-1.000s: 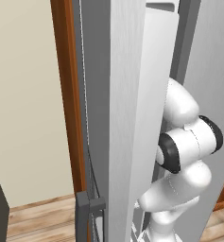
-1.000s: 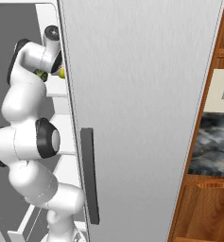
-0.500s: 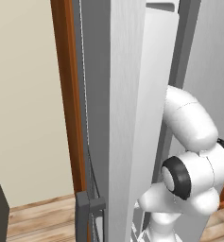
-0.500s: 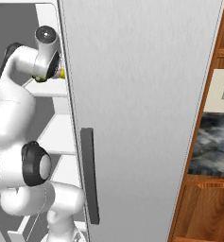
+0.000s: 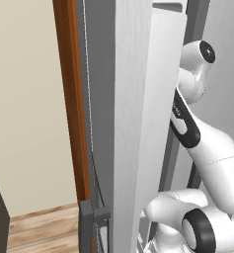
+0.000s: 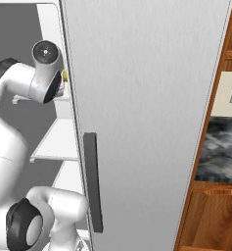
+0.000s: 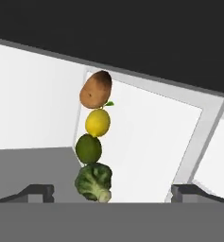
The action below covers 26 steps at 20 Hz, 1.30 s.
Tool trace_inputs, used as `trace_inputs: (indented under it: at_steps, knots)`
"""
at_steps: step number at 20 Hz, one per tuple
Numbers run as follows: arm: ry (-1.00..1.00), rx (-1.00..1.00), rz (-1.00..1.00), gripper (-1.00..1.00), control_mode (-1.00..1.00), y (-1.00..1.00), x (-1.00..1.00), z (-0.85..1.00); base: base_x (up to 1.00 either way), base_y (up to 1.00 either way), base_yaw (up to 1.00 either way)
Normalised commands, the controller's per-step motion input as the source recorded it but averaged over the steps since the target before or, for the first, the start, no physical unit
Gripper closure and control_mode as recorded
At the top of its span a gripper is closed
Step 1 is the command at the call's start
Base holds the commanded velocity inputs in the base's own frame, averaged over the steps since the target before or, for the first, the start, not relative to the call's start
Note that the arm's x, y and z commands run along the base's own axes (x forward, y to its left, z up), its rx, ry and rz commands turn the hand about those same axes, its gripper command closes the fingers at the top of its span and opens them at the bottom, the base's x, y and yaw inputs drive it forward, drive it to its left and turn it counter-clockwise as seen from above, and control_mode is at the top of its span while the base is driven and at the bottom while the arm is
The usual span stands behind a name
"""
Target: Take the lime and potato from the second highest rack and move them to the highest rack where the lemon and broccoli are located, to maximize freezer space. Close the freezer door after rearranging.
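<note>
You see the potato [image 7: 96, 89], lemon [image 7: 98, 122], lime [image 7: 88, 148] and broccoli [image 7: 94, 181] lined up touching on one white rack [image 7: 146, 142]; jaws spread wide, holding nothing.

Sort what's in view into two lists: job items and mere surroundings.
Job items: potato, lemon, lime, broccoli, lined up together on one rack; freezer door.

Surroundings: plain silver door with dark handle, wooden trim, marbled countertop.

Brushed-silver metal freezer door [image 5: 133, 123] – matt grain; potato [image 7: 95, 89] rough brown; lemon [image 7: 98, 122] smooth; broccoli [image 7: 94, 182] bumpy.
</note>
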Motion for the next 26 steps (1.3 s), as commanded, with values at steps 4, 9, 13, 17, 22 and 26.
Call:
trace_inputs:
  at_steps: [4,9,13,17,22,26]
  knots:
    - [-0.04,-0.07,0.03,-1.0,-1.0,-0.08,-1.0,0.12,0.0,0.0,0.0]
    - [0.0,-0.31,0.18,-1.0,-1.0,-0.21,-1.0,0.26,0.0,0.0,0.0]
    - [0.0,-0.52,0.36,-1.0,-1.0,-0.4,-0.95,0.07,0.0,0.0,0.0]
    - [0.0,-0.51,0.37,-1.0,-1.0,-0.47,-0.81,0.0,0.0,0.0,0.0]
    - [0.0,-0.46,0.3,-1.0,-1.0,-0.28,-0.59,-0.13,0.0,0.0,0.0]
    - [0.0,-0.45,0.18,-1.0,-1.0,-0.02,-0.21,-0.3,0.0,0.0,0.0]
